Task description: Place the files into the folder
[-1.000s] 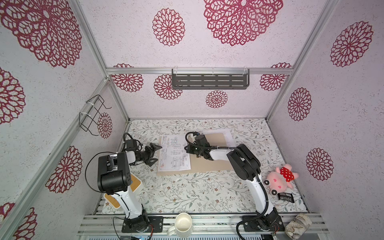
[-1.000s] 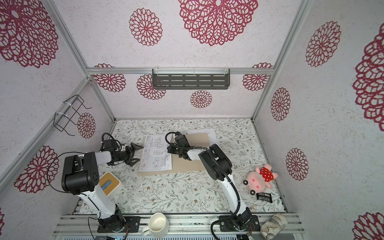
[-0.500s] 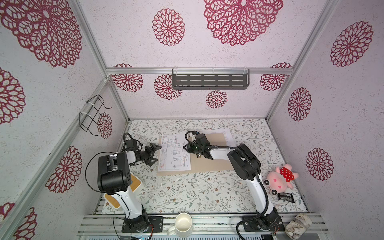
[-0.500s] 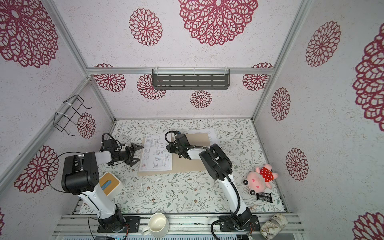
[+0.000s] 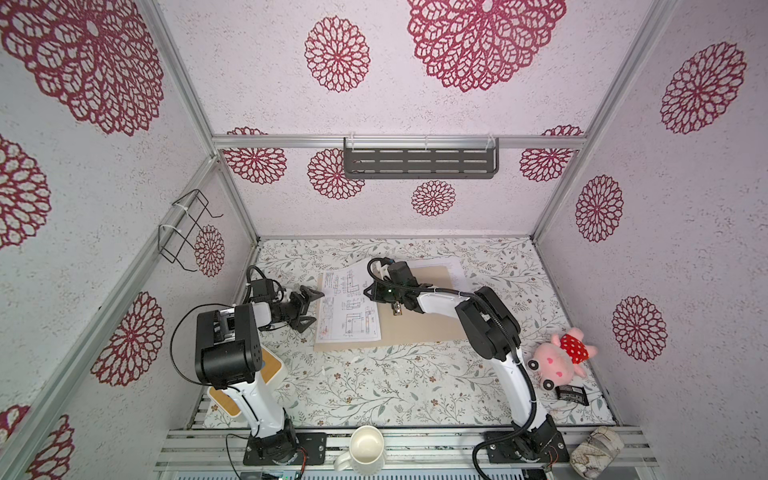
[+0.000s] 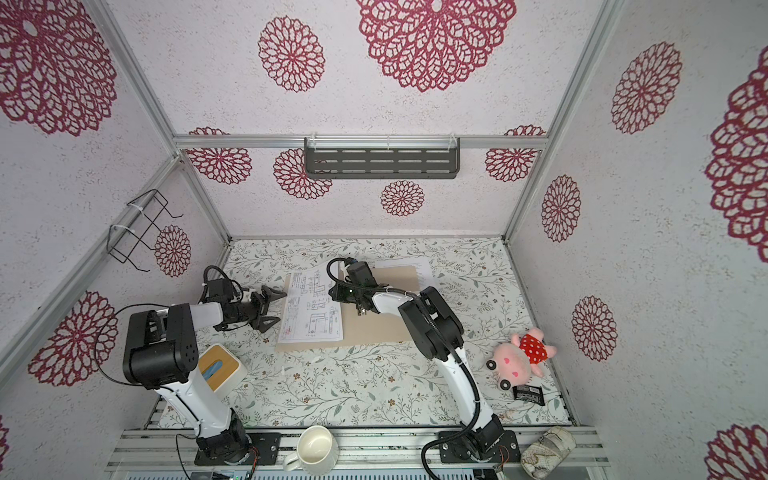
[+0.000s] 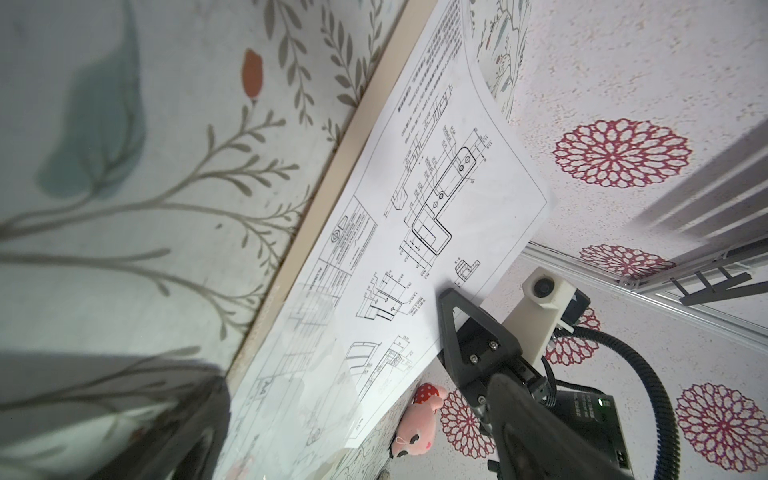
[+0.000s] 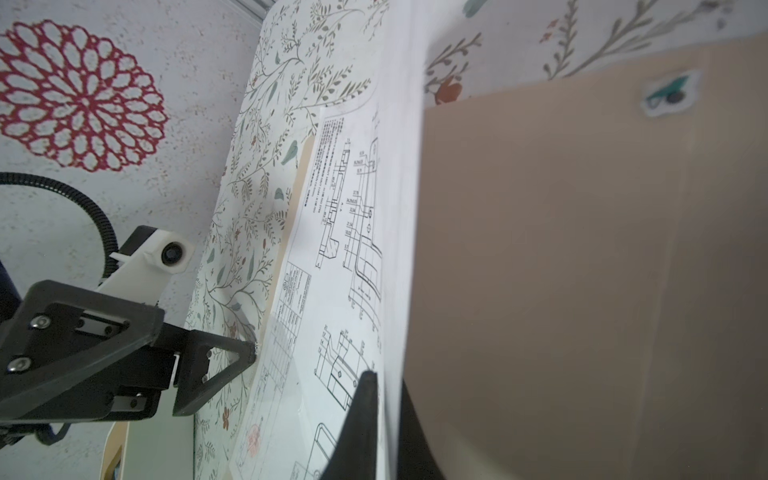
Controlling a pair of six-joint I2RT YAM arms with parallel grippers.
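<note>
The left gripper (image 5: 315, 308) stands wide open, just beside the drawing sheet (image 5: 349, 316). This sheet lies on the left half of the folder (image 5: 419, 328). The right gripper (image 5: 369, 293) hides its tips in both top views. Both wrist views show its fingers (image 8: 363, 411), pinched on the sheet's raised edge. The text sheet (image 5: 455, 270) peeps out at the folder's far edge.

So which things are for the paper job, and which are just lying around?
For the job: drawing sheet, pinched by the right gripper; text sheet; folder; open left gripper.
Just lying about: pink plush toy; mug; tissue box; black packet.
</note>
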